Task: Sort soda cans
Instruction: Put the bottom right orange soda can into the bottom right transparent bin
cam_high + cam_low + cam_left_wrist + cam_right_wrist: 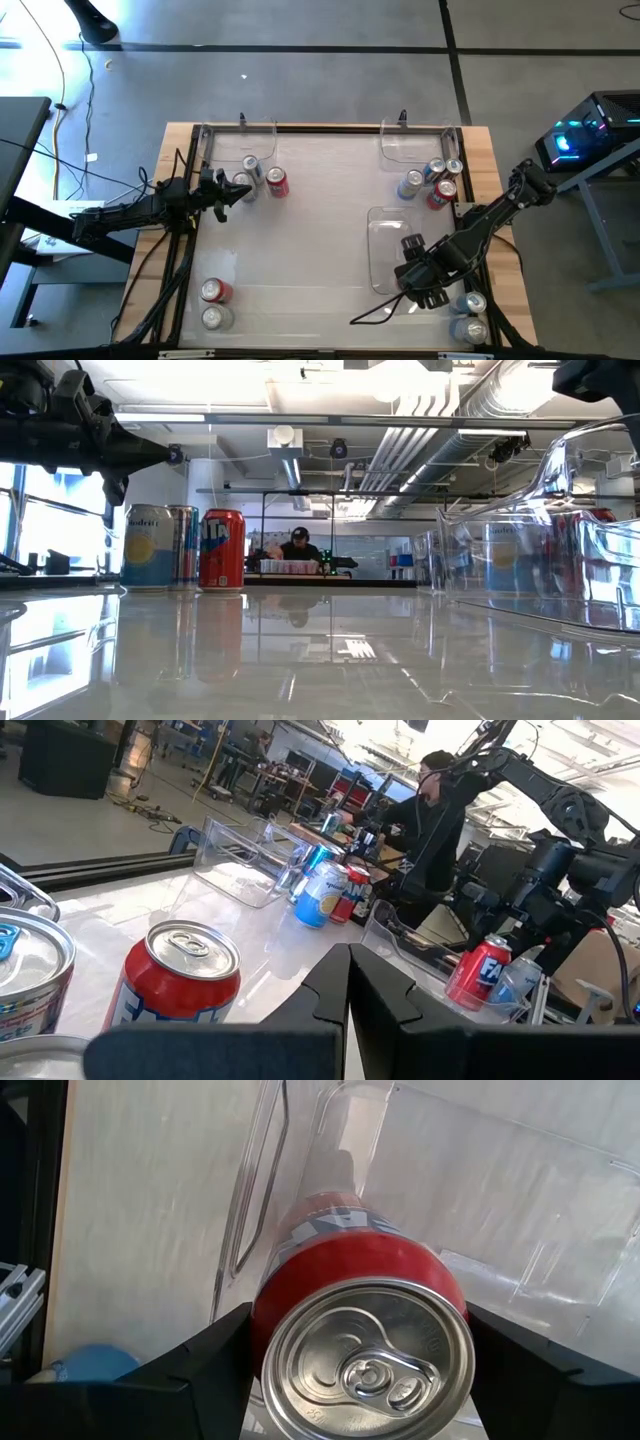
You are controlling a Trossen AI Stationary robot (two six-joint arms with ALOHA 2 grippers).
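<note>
Two fingers of right gripper (360, 1370) clamp red can (365, 1330), label unreadable; left gripper (243, 191) fingers closed, empty.

high: straight down over whole counter (330, 200) | low: counter-level, facing room | wrists: close, forward; all share counter

Red can (365, 1330) lid right at frame edge.

Red can (365, 1335): glossy painted metal, brushed silver top. Bins (395, 245): clear smooth plastic. Desk (320, 215): glossy reflective white surface, pale wood edges.
</note>
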